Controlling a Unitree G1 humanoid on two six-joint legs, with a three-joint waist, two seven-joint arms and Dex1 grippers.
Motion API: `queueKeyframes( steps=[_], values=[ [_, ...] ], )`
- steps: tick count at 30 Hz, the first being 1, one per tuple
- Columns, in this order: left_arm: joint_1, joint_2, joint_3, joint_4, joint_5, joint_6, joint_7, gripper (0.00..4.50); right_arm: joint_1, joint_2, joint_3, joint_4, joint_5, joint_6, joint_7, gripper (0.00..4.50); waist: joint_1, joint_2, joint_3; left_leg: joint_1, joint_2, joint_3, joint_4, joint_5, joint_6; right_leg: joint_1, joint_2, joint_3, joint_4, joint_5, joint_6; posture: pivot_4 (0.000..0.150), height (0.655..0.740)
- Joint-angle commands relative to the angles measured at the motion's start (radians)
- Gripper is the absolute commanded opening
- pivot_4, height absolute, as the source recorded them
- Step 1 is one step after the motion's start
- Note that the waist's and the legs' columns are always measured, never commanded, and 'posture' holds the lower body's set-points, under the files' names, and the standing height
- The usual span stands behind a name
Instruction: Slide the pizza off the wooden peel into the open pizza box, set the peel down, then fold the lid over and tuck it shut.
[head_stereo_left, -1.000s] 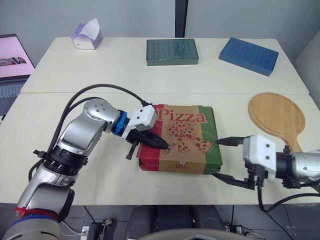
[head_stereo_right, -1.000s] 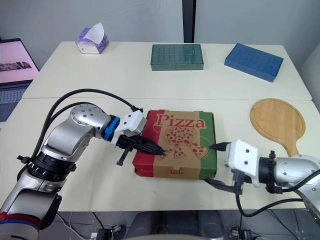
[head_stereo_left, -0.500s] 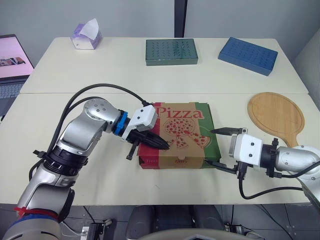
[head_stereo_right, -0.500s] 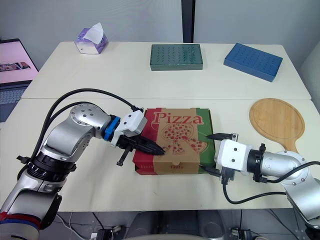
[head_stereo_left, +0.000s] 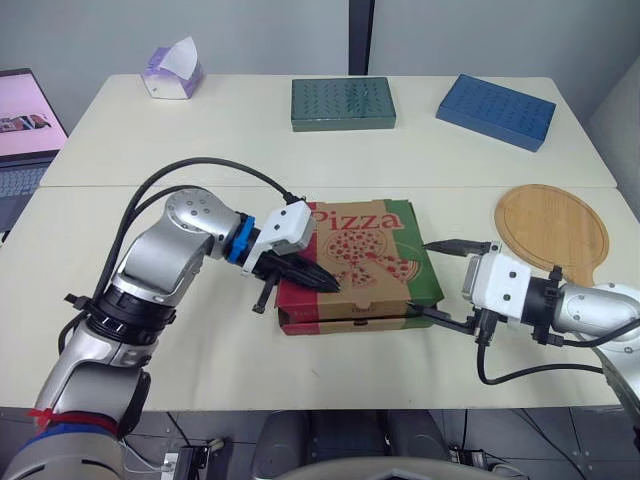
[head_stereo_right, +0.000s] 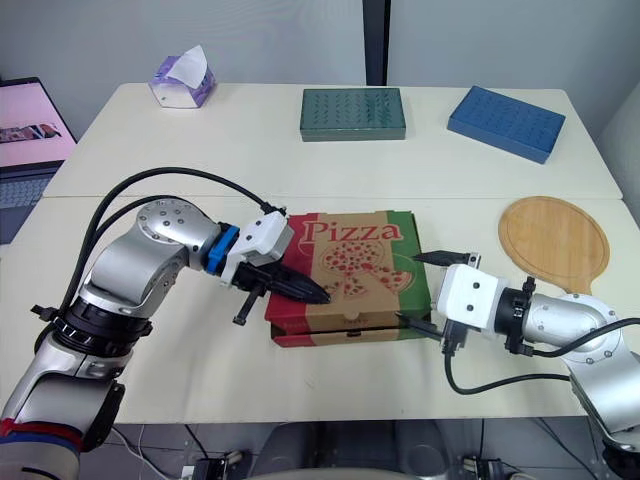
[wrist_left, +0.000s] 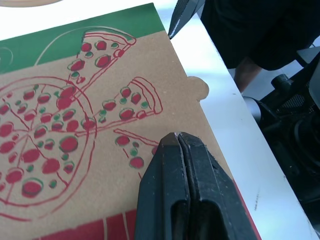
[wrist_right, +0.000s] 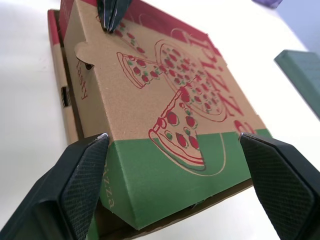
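The pizza box (head_stereo_left: 365, 255) lies in the middle of the near table with its printed lid folded down over the base. My left gripper (head_stereo_left: 330, 285) is shut, and its tips rest on the lid near the front left corner (wrist_left: 177, 137). Open at the box's green right side, my right gripper (head_stereo_left: 425, 280) has one finger near the middle and one at the front. In the right wrist view the lid (wrist_right: 150, 85) sits a little above the base between the fingers (wrist_right: 85, 175). The wooden peel (head_stereo_left: 552, 228) lies flat and bare on the table to the right.
On the far table stand a tissue box (head_stereo_left: 175, 70), a dark green box (head_stereo_left: 343, 103) and a blue box (head_stereo_left: 495, 110). A laptop (head_stereo_left: 25, 120) is at the left edge. Cables hang from both arms near the box.
The lid now shows a small gap above the base at the front. My right gripper has moved back along the box's right side. The left gripper stays on the lid.
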Motion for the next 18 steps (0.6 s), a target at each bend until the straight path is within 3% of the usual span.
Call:
queueKeyframes(
  steps=[1, 18],
  values=[
    [-0.023, -0.004, 0.021, 0.005, -0.017, -0.008, -0.008, 0.00, -0.003, -0.002, -0.041, -0.027, 0.001, -0.012, -0.009, 4.46, 0.000, 0.000, 0.000, 0.000, 0.000, 0.000, 0.000, 0.000, 0.000, 0.000, 0.000, 0.000, 0.000, 0.000, 0.000, 0.150, 0.7400],
    [-0.005, -0.002, 0.004, 0.002, 0.003, -0.023, -0.009, 0.00, 0.044, 0.019, 0.037, -0.003, -0.132, -0.112, -0.020, 4.46, 0.001, 0.000, 0.000, 0.000, 0.000, 0.000, 0.000, 0.000, 0.000, 0.000, 0.000, 0.000, 0.000, 0.000, 0.000, 0.150, 0.7400]
  ],
)
